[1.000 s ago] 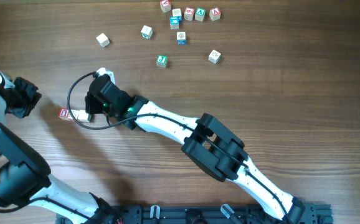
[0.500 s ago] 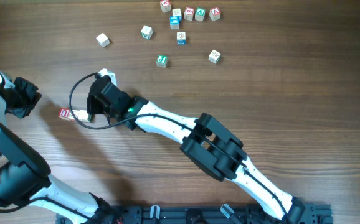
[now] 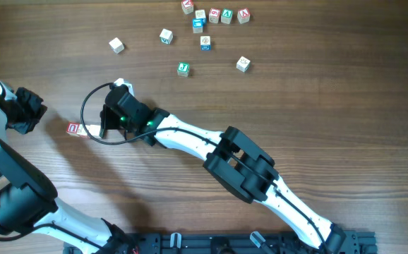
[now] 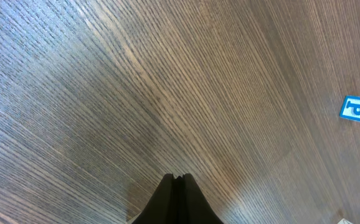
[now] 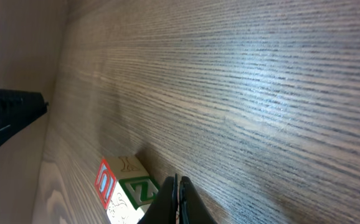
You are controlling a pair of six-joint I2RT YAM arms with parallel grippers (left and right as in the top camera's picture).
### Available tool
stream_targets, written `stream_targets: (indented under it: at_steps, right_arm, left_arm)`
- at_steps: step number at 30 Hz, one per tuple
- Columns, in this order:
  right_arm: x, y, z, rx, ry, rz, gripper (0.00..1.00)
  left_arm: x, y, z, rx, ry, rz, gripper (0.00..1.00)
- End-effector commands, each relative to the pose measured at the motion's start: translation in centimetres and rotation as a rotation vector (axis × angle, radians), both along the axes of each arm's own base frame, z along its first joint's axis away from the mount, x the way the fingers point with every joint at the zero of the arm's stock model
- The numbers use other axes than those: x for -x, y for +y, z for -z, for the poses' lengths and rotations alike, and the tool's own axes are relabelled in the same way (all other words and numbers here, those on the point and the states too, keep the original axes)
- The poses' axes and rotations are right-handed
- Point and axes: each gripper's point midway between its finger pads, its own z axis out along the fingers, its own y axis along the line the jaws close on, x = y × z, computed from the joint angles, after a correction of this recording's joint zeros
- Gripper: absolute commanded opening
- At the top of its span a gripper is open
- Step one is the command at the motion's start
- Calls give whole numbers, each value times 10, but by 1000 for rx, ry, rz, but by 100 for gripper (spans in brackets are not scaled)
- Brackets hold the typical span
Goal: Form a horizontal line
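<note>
- Right gripper (image 5: 175, 185): jaws pressed together, empty, tip just beside the right end of the horizontal line (image 3: 222, 15).
- Left gripper (image 4: 179, 182): jaws together, empty, farther from the line.
- The line's long axis runs left-right; loose cubes (image 3: 205, 43) near it.

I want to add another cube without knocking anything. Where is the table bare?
Bare wood: the wide right side, right of the lone cube and above the right arm; also the top left corner, left of the pale cube. Crowded: the cube cluster at top centre.
</note>
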Motion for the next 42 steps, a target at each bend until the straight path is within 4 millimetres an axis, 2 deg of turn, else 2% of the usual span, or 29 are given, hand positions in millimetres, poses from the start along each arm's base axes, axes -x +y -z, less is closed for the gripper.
stream_targets:
  at_steps: [1,22,42]
  right_arm:
    - [7,2,16,0,46,-20,4]
    - [23,9,15,-21,82,-85,5]
    - [26,10,15,-25,94,-100,5]
  left_arm:
    - [-4,-2,5,17,-1,1,4]
    - [-4,-2,5,15,-1,4,4]
    - [-4,-2,5,15,-1,4,4]
